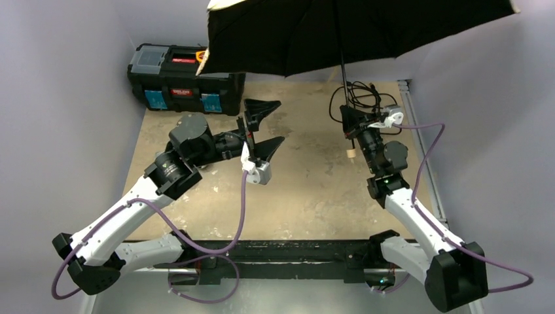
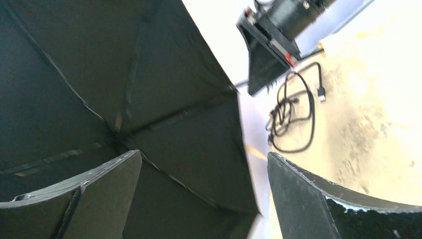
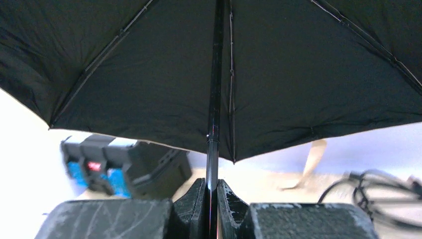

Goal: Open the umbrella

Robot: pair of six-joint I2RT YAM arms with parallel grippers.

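From where I stand the umbrella (image 1: 327, 33) is already spread: its black underside hangs wide over the far half of the desk (image 1: 307, 190), a sliver of tan showing at the rim. It is carried only by the right tool (image 3: 211, 191), which is pinched shut on the thin black shaft (image 3: 215, 99) low down, with the pale wooden knob (image 1: 351, 154) sticking out just beneath the grip. The left tool (image 1: 265, 127) is spread wide and holds nothing; it sits under the left part of the canopy, apart from the fabric and ribs. I'd judge the thing light but awkward. All that cloth sits high above a narrow pinch, so it wants to lean or twist about the shaft, and the shaft looks smooth enough to slip or spin between the pads. The ribs look slender and easily bent, and the fabric is soft with nothing firm to seize. The sound place to hold it is where the right tool has it now, low on the shaft by the knob, or on the knob itself. A black toolbox (image 1: 177, 78) and a loose cable (image 1: 357, 95) lie at the back of the desk, under the canopy's reach.
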